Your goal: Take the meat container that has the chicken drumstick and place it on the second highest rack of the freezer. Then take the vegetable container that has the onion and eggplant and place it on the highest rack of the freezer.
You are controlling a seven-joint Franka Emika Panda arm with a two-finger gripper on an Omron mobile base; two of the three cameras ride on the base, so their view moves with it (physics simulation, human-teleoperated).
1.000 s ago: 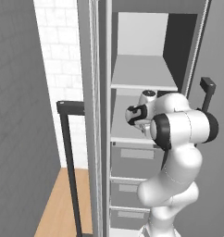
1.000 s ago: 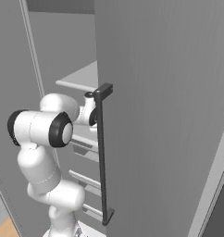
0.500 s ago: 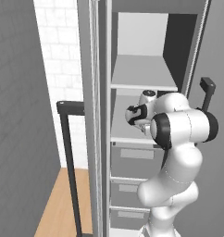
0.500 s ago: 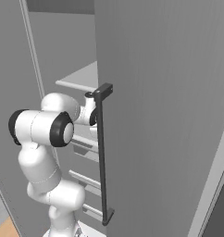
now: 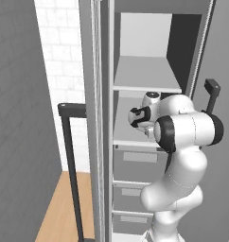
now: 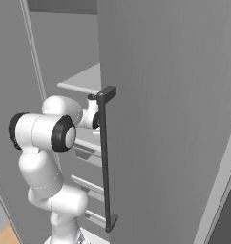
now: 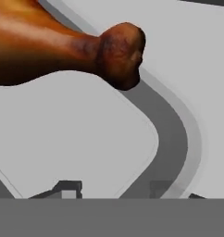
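Left base view: my arm (image 5: pixel 182 142) reaches from 5 o'clock into the open freezer (image 5: pixel 149 75); my gripper (image 5: pixel 139 117) sits over the second highest rack (image 5: pixel 128 139), below the highest rack (image 5: pixel 149 75).

Right base view: freezer door (image 6: pixel 170 109) with dark handle (image 6: pixel 105 157) at centre; my wrist lies behind the handle's top.

Hand view: chicken drumstick (image 7: pixel 63 46) at 11 o'clock, lying in the meat container (image 7: pixel 77 134), rim curving toward 4 o'clock. Fingertips barely show; grip state I cannot tell.
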